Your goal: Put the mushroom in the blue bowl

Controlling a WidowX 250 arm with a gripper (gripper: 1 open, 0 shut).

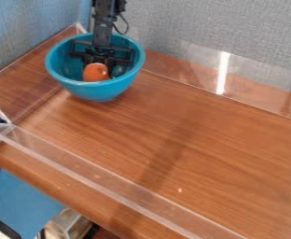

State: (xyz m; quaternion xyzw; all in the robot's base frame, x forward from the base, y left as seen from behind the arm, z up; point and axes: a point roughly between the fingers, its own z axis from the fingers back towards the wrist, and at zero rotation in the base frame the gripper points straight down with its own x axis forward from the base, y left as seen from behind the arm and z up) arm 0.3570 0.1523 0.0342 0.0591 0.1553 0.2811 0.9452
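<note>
The blue bowl (63,80) stands at the back left corner of the wooden table. The mushroom (96,71) shows as an orange-brown cap inside the bowl, low near its near wall. My gripper (102,60) reaches down from the black arm behind the bowl, below the rim. Its dark fingers are apart, on either side of the mushroom. The stem is hidden between the fingers and the cap.
Clear acrylic walls (223,71) run around the table, along the back and the front edge. A blue-grey fabric backdrop rises behind the bowl. The brown tabletop (173,121) stretches right and forward of the bowl.
</note>
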